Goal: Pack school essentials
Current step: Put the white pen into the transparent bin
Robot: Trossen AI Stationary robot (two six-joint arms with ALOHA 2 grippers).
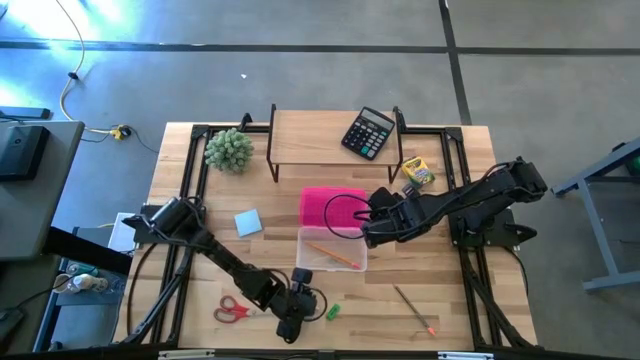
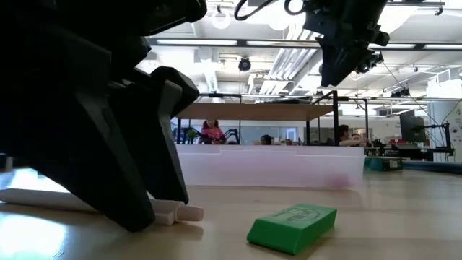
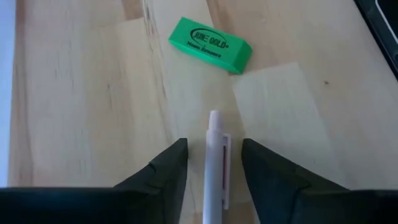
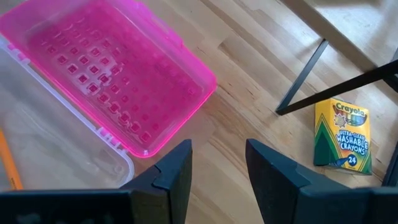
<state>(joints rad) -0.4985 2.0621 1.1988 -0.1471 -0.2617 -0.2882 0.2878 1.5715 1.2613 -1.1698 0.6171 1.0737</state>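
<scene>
A white pen [image 3: 216,163] lies flat on the wooden table near its front edge. My left gripper [image 3: 214,146] stands open over it, pointing down at a slant, one finger on each side of the barrel with a gap on both sides. In the low view its fingertips [image 2: 137,215] are down at the table beside the pen [image 2: 180,211]. A green eraser [image 3: 210,43] lies just beyond the pen's tip. My right gripper [image 4: 217,155] hangs open and empty above the table beside the clear box [image 1: 332,250], which holds an orange pencil [image 1: 335,255]. The pink lid [image 4: 106,74] lies beside the box.
Red-handled scissors [image 1: 230,310] lie left of my left gripper [image 1: 295,318], and a pencil [image 1: 415,310] lies at the front right. A light-blue notepad [image 1: 248,222] lies mid-left and a crayon box [image 4: 342,134] sits by the shelf leg. On the shelf is a calculator [image 1: 368,132]; a green plant ball [image 1: 229,150] stands far left.
</scene>
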